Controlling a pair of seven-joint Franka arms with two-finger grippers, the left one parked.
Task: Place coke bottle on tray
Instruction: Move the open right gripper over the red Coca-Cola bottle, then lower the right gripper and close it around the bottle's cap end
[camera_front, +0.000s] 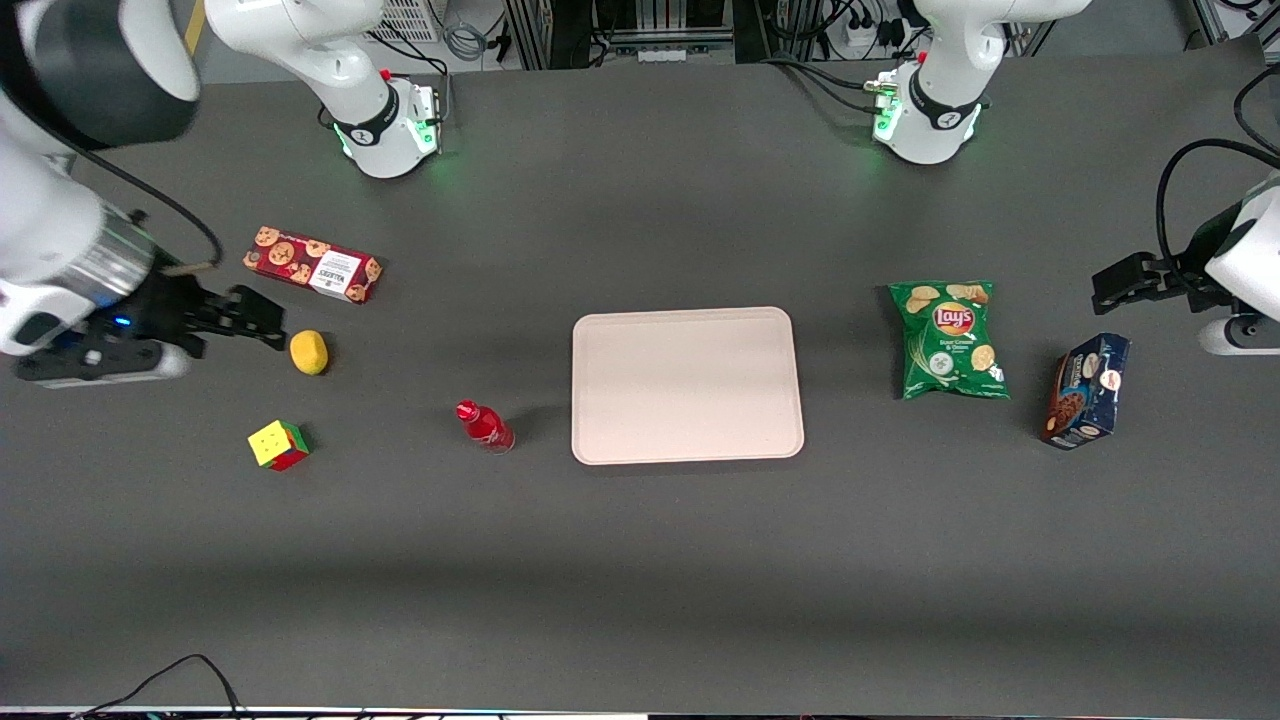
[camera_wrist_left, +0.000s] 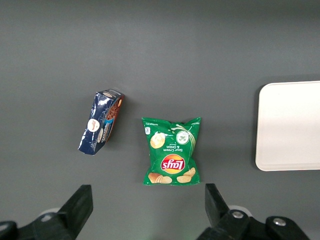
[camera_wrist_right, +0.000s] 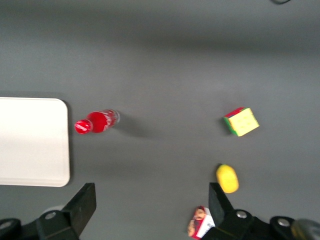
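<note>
1. At the working arm's end of the table, the gripper (camera_front: 262, 318) hangs above the dark table (camera_front: 640, 560), well apart from the coke bottle. Its two black fingers (camera_wrist_right: 80, 207) are spread wide with nothing between them, as the right wrist view shows.
2. A red cookie box (camera_front: 312, 264) lies flat on the table, farther from the front camera than the gripper's fingertips.
3. A yellow lemon-like fruit (camera_front: 308, 352) sits far below the fingertips, between the cookie box and a puzzle cube.
4. The puzzle cube (camera_front: 278, 444), with yellow, red and green faces showing, rests nearer the front camera than the fruit.
5. The coke bottle (camera_front: 484, 425) stands on the table near the tray's short edge but apart from it, level with the tray's near corner. Its red cap faces up, and in the right wrist view its clear base is visible; nothing touches it.
6. The tray (camera_front: 687, 385) lies flat in the middle of the table, pale beige-pink with rounded corners and a low rim.
7. A green Lay's chip bag (camera_front: 948, 339) lies flat, toward the parked arm's end of the table.
8. A dark blue cookie box (camera_front: 1087, 389) stands tilted beside the chip bag, closer still to that end.
</note>
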